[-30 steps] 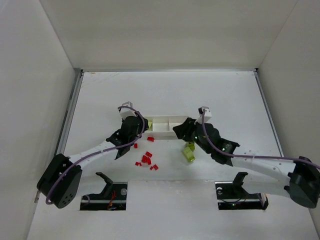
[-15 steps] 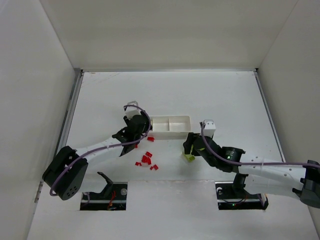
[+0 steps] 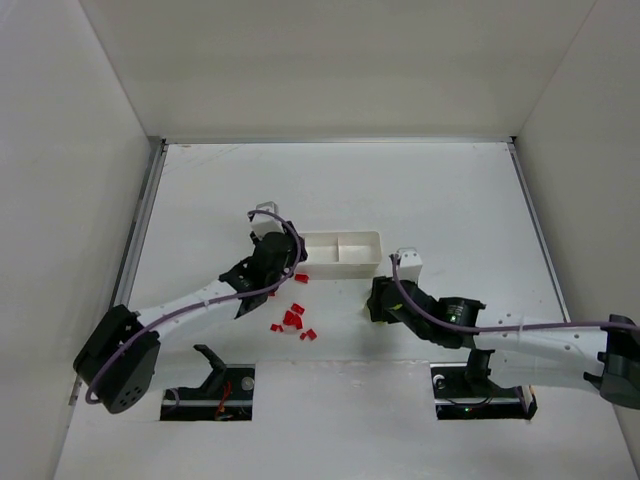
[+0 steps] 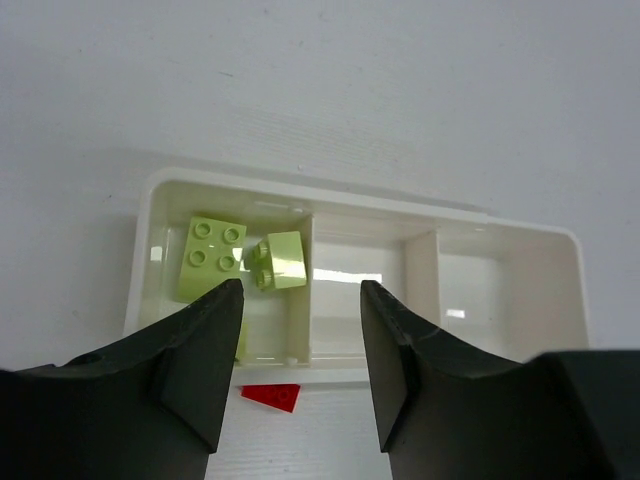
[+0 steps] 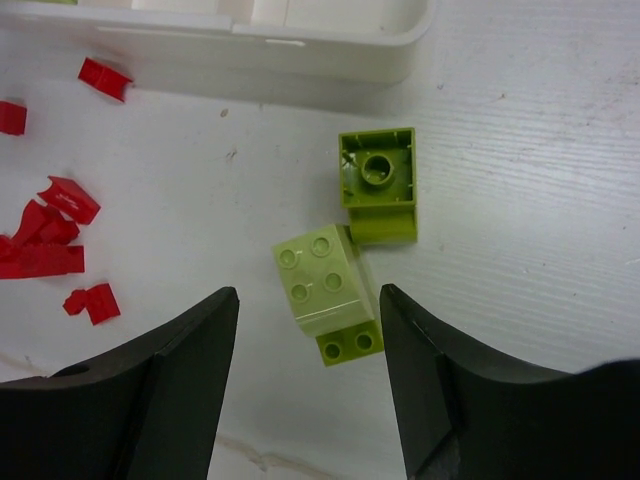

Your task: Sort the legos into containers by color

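The white tray (image 3: 342,252) lies mid-table; in the left wrist view the tray (image 4: 360,195) shows three compartments. Three yellow-green legos (image 4: 212,258) lie in its left compartment; the other two hold nothing. My left gripper (image 4: 300,330) hovers open over the tray's near left side, nothing between its fingers. A red lego (image 4: 270,397) lies on the table just outside the tray. My right gripper (image 5: 308,300) stands open over a pale yellow-green brick (image 5: 322,278) on the table. Another green brick (image 5: 378,182) lies upside down beside it. Several red legos (image 3: 292,318) lie scattered between the arms.
The white cell walls (image 3: 80,200) enclose the table on three sides. Two black fixtures (image 3: 212,378) sit at the near edge by the arm bases. The tray's near wall (image 5: 300,45) runs just beyond the green bricks.
My right gripper has left the tray's right end and come back over the yellow-green bricks on the table, standing wider open. My left gripper stays at the tray's left end.
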Available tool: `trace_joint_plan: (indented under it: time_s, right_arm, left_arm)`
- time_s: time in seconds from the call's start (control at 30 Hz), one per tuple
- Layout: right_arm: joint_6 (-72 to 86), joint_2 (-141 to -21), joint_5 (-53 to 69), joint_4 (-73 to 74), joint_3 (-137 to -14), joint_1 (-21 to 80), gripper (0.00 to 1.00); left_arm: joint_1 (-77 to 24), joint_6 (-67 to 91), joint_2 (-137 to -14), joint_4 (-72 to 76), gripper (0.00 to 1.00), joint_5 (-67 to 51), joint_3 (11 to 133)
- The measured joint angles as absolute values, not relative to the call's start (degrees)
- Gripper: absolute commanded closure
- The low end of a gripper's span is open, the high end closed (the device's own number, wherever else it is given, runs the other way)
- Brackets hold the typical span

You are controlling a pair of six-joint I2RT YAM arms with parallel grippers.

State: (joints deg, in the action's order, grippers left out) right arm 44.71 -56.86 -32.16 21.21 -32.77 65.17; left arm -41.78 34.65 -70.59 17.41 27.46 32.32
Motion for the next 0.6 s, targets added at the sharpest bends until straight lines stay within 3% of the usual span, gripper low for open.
trace_joint_plan:
  time_s: [0.1,0.2,0.4,0.6]
  right_arm:
    - [44.0,-57.0,-32.2,21.1,-33.2,68.1,0.50]
    - [42.0,-58.9,-31.8,18.9,-35.3,72.6,0.51]
    - [34.2,-72.4,-26.1,2.8,-39.9,77.3,0.26]
    - [27.9,-89.5,-18.3,-8.5,-45.1,77.6,0.21]
  left_arm:
    - [-42.0,35.1,-65.6,16.6,0.59,27.2,31.4]
    - [-42.0,35.9,-60.2,14.3,0.65,27.2,30.1]
    - [-41.5,38.3,-50.7,7.3,0.65,27.2,26.1]
    - [-40.1,41.3,-43.1,-2.1,0.58,27.2,22.3]
